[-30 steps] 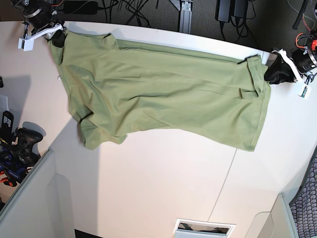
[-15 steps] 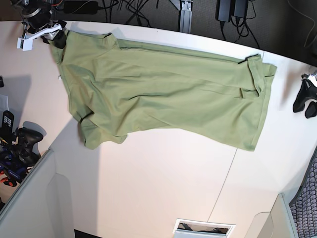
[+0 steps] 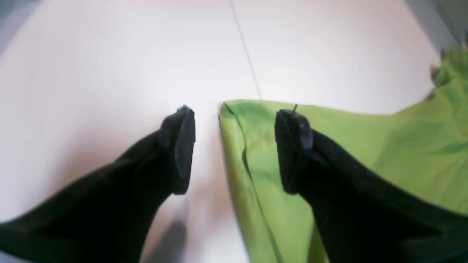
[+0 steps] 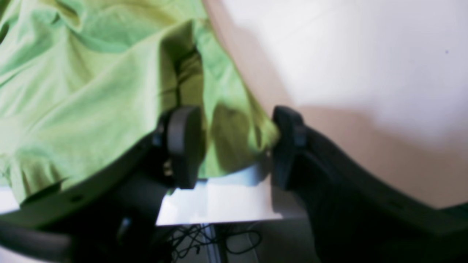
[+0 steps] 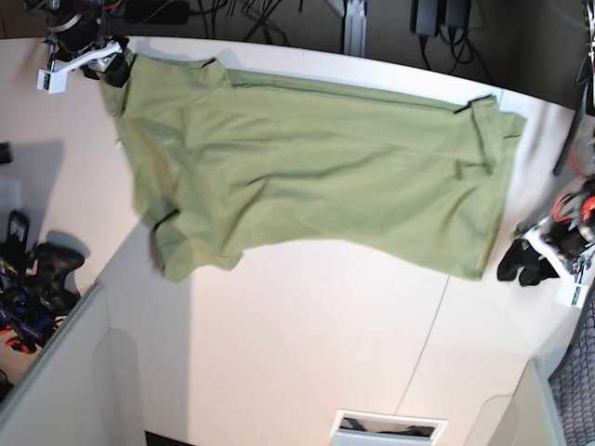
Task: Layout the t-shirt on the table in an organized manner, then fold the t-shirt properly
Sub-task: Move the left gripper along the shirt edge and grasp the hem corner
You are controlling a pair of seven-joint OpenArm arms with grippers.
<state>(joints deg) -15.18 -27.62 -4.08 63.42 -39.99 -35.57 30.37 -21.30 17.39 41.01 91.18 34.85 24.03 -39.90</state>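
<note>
Shirt (image 5: 307, 177) lies spread across the far part of the tabletop (image 5: 307, 344). Left fingers (image 3: 292, 149) stand wide over its near corner, holding nothing. Right fingers (image 4: 182, 146) stand wide, straddling a shirt corner at the tabletop's edge.

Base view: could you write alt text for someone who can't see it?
An olive t-shirt lies spread, slightly rumpled, across a white table. One robot gripper sits at its top-left corner; the other hovers off its lower-right corner, not touching.
</note>
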